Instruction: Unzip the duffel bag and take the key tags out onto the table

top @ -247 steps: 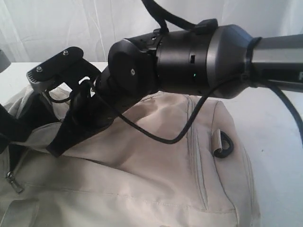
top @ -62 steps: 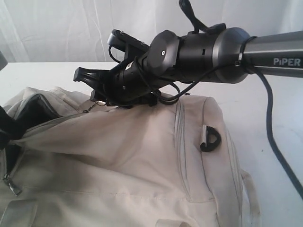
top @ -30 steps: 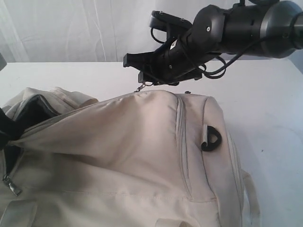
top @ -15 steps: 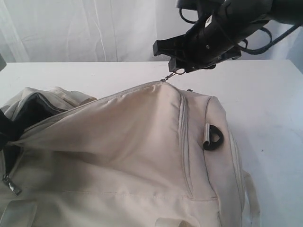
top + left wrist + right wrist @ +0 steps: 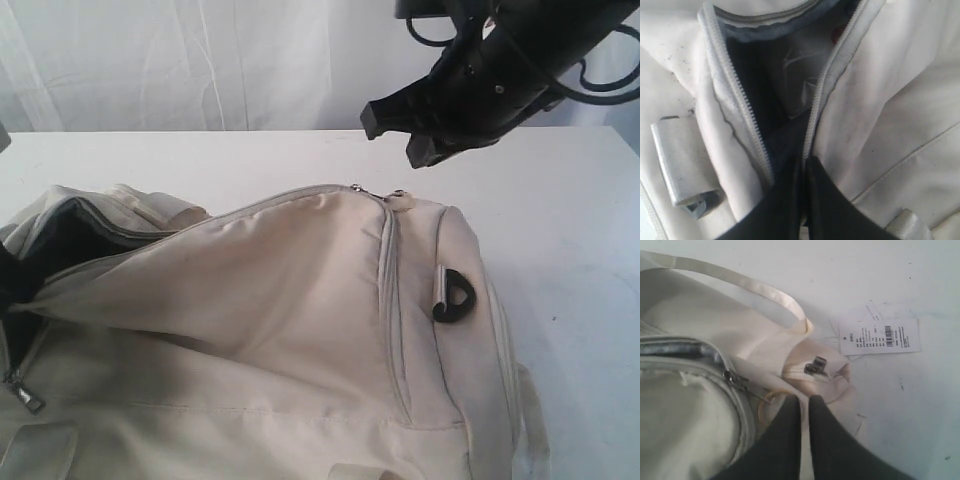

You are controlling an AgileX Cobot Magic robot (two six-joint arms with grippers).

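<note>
The cream duffel bag (image 5: 300,330) lies on the white table (image 5: 200,160), its top zipper open along the left with dark lining (image 5: 60,240) showing. My left gripper (image 5: 803,167) is shut on the bag's zipper edge (image 5: 815,110) at the opening. Inside I see clear plastic (image 5: 800,75) and a speck of red (image 5: 837,34); the key tags are otherwise hidden. My right gripper (image 5: 400,135) hangs above the bag's far end, fingers nearly together with nothing between them. The zipper pull with its ring (image 5: 765,400) lies loose on the bag below the fingertips (image 5: 792,405).
A black D-ring (image 5: 455,298) sits on the bag's right end. A webbing strap (image 5: 740,280) and a white paper label (image 5: 880,335) lie on the table (image 5: 920,415) past that end. A white curtain hangs behind.
The right gripper pulled the zipper ring up and to the right, then lost hold of it and rose further. The pull dropped back onto the bag.
</note>
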